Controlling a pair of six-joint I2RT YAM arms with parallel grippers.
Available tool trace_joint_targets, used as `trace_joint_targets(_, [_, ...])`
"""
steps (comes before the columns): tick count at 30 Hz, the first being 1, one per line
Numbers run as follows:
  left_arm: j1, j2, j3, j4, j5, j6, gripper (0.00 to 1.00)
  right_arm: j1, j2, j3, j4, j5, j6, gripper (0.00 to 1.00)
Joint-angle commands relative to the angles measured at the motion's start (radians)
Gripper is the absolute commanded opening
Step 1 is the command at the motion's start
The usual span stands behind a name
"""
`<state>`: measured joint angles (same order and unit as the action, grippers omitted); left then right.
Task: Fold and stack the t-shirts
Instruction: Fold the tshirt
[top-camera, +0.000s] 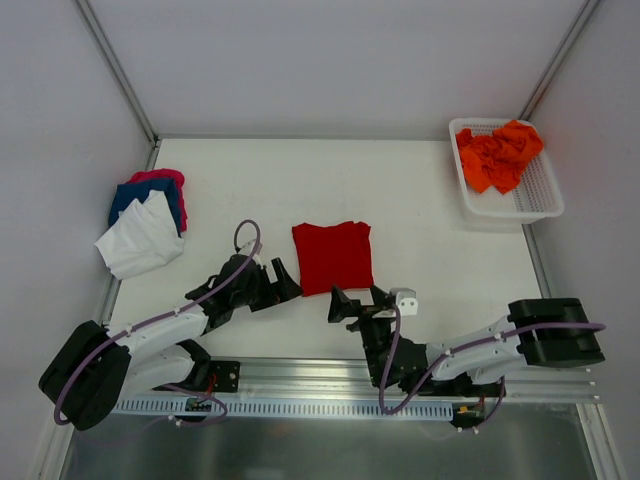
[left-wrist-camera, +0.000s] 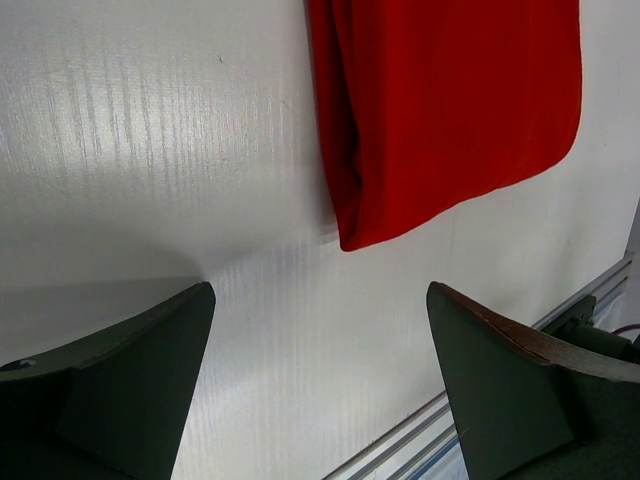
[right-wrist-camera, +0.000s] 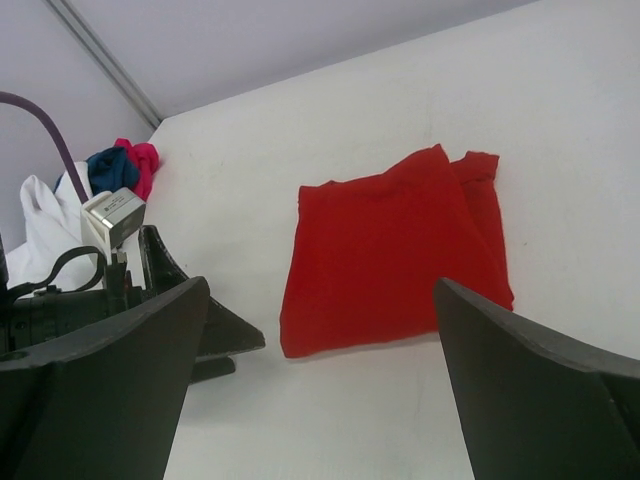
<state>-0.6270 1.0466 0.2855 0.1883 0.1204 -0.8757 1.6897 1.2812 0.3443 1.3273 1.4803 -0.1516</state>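
A deep red t-shirt (top-camera: 333, 256) lies folded into a flat rectangle on the white table (top-camera: 420, 230), a little in front of the middle. My left gripper (top-camera: 285, 282) sits just off its near left corner, open and holding nothing. In the left wrist view the red t-shirt (left-wrist-camera: 450, 100) lies beyond the empty gap of that gripper (left-wrist-camera: 320, 290). My right gripper (top-camera: 357, 296) stands open and empty just in front of the shirt's near edge. The right wrist view shows the red t-shirt (right-wrist-camera: 390, 250) ahead of this gripper (right-wrist-camera: 320, 285). Crumpled orange t-shirts (top-camera: 500, 155) fill a basket.
The white mesh basket (top-camera: 543, 190) stands at the far right corner. At the left edge lies a pile with a white t-shirt (top-camera: 140, 240) over a blue one (top-camera: 135, 195) and a pink one (top-camera: 160, 177). Grey walls close in the table. A metal rail (top-camera: 330, 375) runs along the near edge.
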Motion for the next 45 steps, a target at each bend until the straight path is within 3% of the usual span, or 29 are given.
trace_joint_targets(1, [0.006,-0.008,-0.009,-0.015,0.008,-0.006,0.89,0.014,0.038,-0.039,0.204,0.296,0.203,0.99])
trace_joint_targets(7, [0.006,-0.005,0.003,0.0,0.03,-0.02,0.89,0.041,0.174,-0.015,0.205,0.278,0.274,1.0])
trace_joint_targets(14, [0.006,-0.016,-0.042,0.146,0.154,-0.115,0.89,0.06,0.346,0.099,0.204,0.222,0.238,0.99])
trace_joint_targets(24, [-0.011,-0.054,-0.16,0.315,0.171,-0.317,0.89,0.056,0.251,0.048,0.205,0.281,0.182,0.99])
trace_joint_targets(30, [-0.099,-0.036,-0.212,0.446,0.055,-0.434,0.89,0.057,0.211,0.036,0.202,0.288,0.167,1.0])
trace_joint_targets(33, [-0.129,0.051,-0.191,0.533,0.041,-0.453,0.89,0.056,0.21,0.039,0.202,0.29,0.159,0.99])
trace_joint_targets(37, [-0.163,0.281,-0.157,0.716,0.045,-0.467,0.89,0.056,0.201,0.041,0.202,0.294,0.113,1.0])
trace_joint_targets(45, [-0.163,0.758,-0.106,1.342,0.156,-0.617,0.87,0.051,0.106,-0.045,0.204,0.295,0.046,1.0])
